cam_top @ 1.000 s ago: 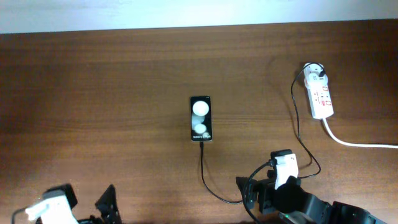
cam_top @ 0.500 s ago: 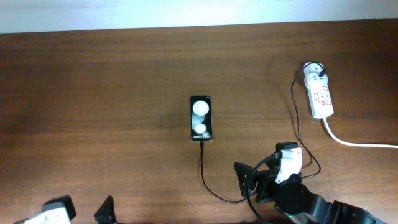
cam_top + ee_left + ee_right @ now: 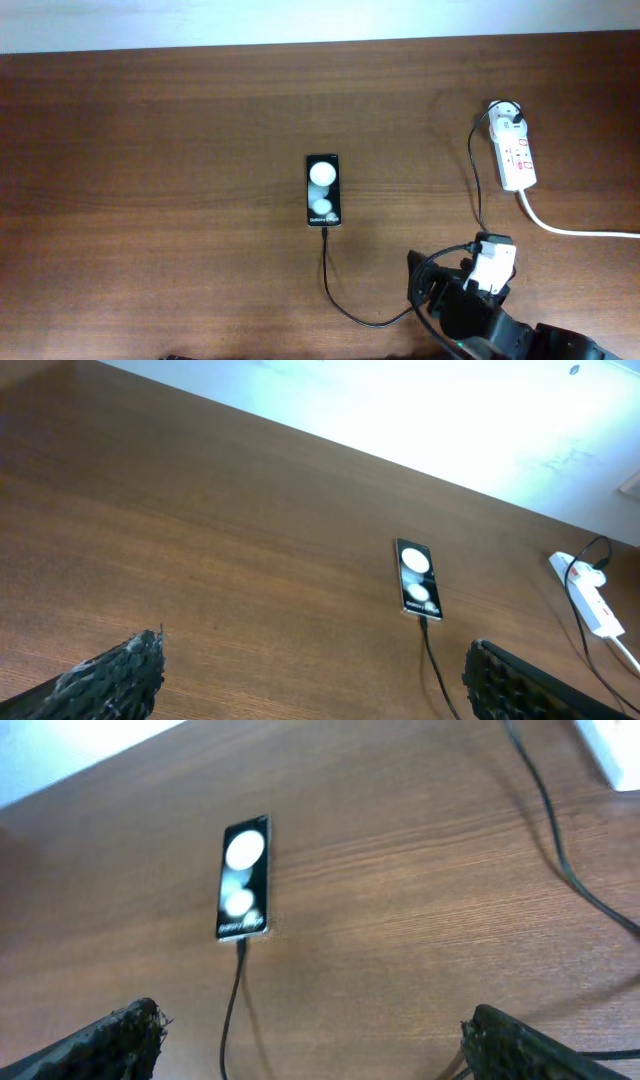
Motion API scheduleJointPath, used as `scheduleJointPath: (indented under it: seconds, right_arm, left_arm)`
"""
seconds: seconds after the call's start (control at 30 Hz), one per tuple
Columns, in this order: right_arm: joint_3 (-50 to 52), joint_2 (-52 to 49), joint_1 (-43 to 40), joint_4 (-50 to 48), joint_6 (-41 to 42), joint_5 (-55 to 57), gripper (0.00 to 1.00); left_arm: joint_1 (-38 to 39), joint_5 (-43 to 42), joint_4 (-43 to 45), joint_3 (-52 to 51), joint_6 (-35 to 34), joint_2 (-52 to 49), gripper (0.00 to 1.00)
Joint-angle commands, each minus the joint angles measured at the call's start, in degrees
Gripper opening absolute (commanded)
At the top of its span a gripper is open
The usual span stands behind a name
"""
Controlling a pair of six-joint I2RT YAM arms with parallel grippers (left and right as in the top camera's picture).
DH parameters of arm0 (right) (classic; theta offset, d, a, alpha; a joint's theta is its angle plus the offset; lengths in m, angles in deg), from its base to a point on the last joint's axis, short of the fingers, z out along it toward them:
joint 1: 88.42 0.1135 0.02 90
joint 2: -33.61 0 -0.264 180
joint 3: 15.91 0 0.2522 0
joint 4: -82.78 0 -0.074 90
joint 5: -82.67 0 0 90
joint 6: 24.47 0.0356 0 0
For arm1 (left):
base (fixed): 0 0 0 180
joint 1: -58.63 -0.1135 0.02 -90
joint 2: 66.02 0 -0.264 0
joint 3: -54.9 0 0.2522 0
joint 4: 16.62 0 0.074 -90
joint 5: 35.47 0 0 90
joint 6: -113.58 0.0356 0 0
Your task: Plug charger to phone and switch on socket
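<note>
At the centre of the dark wooden table (image 3: pixel 150 150), the phone (image 3: pixel 323 190) lies flat, face up, two white round patches glowing on it. The charger (image 3: pixel 326 270), a thin black cable, meets the phone's near end and looks plugged in, though the connector is too small to be sure. From there the cable runs toward the near edge, curves right under the right arm, then climbs to the socket (image 3: pixel 515 152), a white power strip at the far right with a thick white cord (image 3: pixel 570 229) trailing off the table.

The right gripper (image 3: pixel 312 1015) hangs high over the near edge, fingers spread wide, holding nothing. The left gripper (image 3: pixel 315 655) is also spread wide and empty, well away from everything.

What remains, I judge, is the switch on the socket. The danger is the cable: it loops right beside the right arm, so a reach toward the strip could snag it and drag the phone or pull the connector out. The strip also looks light, and a push off the small red-marked switch could simply slide it.
</note>
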Motion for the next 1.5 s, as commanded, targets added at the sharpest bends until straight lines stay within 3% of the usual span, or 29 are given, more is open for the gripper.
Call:
scheduleJointPath:
  seconds: [0.0, 0.23, 0.43, 0.77, 0.87, 1.03, 1.07, 1.13, 1.2, 1.33, 1.37, 1.47]
  right_arm:
    - [-0.52, -0.17, -6.19, -0.09, 1.29, 2.03, 0.99]
    - [-0.52, -4.11, -21.53, -5.20, -7.89, -4.68, 0.99]
    - [-0.59, -13.40, -36.30, -12.07, -13.70, -16.37, 0.99]
    - [-4.37, -22.58, -59.65, -11.96, -19.12, -28.65, 0.99]
    - [-5.90, -25.07, -66.58, -12.13, -24.68, -34.14, 0.99]
    - [-11.72, -33.42, -75.28, -11.56, -26.43, -34.86, 1.00]
    - [-13.77, -36.04, -76.32, -11.58, -27.28, -35.76, 0.95]
    - [-18.10, -41.46, -77.09, -11.63, -27.41, -36.54, 0.72]
    - [-24.98, -48.65, -77.09, -11.61, -27.19, -36.57, 0.43]
    - [-37.00, -61.88, -77.70, -10.82, -27.08, -35.95, 0.10]
    - [-41.53, -67.73, -78.34, -9.88, -25.88, -34.82, 0.04]
    - [-46.82, -77.13, -78.97, -10.34, -25.64, -33.03, 0.04]
  left_arm:
    - [-0.26, 0.42, 0.17, 0.15, 0.26, 0.09, 0.99]
    - [-0.24, 0.42, 0.17, 0.15, 0.26, 0.09, 0.99]
    - [-0.24, 0.42, 0.17, 0.15, 0.26, 0.09, 0.99]
    - [-0.24, 0.42, 0.17, 0.15, 0.26, 0.09, 0.99]
    - [-0.24, 0.42, 0.17, 0.15, 0.26, 0.09, 0.99]
    - [-0.24, 0.42, 0.17, 0.15, 0.26, 0.09, 0.99]
    - [-0.24, 0.42, 0.17, 0.15, 0.26, 0.09, 0.99]
    - [-0.24, 0.42, 0.17, 0.15, 0.26, 0.09, 0.99]
    - [-0.24, 0.42, 0.17, 0.15, 0.26, 0.09, 0.99]
    - [-0.24, 0.42, 0.17, 0.15, 0.26, 0.09, 0.99]
    - [-0.24, 0.42, 0.17, 0.15, 0.26, 0.09, 0.99]
    - [-0.24, 0.42, 0.17, 0.15, 0.26, 0.09, 0.99]
